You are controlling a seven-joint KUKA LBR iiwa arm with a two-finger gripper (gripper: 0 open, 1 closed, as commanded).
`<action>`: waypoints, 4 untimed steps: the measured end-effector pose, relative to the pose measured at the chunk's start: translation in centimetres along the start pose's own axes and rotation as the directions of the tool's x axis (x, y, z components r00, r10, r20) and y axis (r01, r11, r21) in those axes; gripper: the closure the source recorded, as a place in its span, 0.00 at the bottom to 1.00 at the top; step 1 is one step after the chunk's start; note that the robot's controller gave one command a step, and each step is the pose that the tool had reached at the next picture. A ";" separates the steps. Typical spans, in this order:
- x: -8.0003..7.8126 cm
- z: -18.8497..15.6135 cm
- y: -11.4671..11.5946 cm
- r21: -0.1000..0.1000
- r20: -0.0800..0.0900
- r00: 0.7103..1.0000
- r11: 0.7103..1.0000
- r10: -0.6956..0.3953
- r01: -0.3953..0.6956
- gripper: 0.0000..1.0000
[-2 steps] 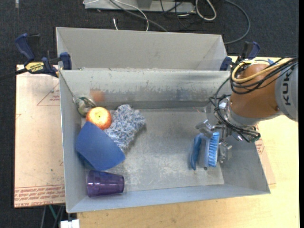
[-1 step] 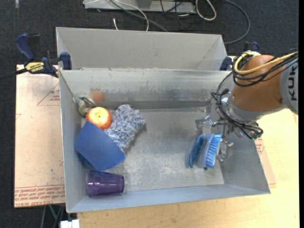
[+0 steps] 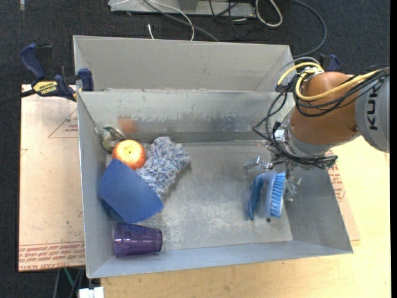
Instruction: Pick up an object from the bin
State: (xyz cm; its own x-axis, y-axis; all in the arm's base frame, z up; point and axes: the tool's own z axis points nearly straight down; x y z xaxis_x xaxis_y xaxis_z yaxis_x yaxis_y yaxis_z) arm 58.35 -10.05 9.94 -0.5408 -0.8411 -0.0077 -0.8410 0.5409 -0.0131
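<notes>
A blue plastic scrubbing brush with pale blue-and-white bristles (image 3: pixel 273 201) lies flat on the floor of the grey metal bin (image 3: pixel 205 210), in the lower right of the frame, its length running up and down the picture. The gripper (image 3: pixel 274 174) hangs directly over the brush's upper end, at or just above it. Contact cannot be made out, and I cannot tell how far open the gripper is or whether it has hold of anything. Well apart, at the bin's left, a heap holds a red-and-yellow apple (image 3: pixel 130 154), a blue-white knitted cloth (image 3: pixel 164 162), a blue curved plastic scoop (image 3: pixel 126 198) and a purple translucent cup on its side (image 3: pixel 137 239).
</notes>
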 end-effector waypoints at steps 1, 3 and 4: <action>1.6 2.7 0.0 -0.004 0.003 0.999 0.999 -0.052 0.052 0.00; -0.1 2.5 0.8 0.009 0.001 0.938 0.938 -0.346 0.346 1.00; -0.3 1.8 0.8 0.009 0.003 0.939 0.939 -0.344 0.344 1.00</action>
State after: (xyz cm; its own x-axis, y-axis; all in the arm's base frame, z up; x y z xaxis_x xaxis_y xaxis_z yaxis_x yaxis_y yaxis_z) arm 57.85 -9.41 8.08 -0.2187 -0.9758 -0.0061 -0.9755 0.2188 -0.0240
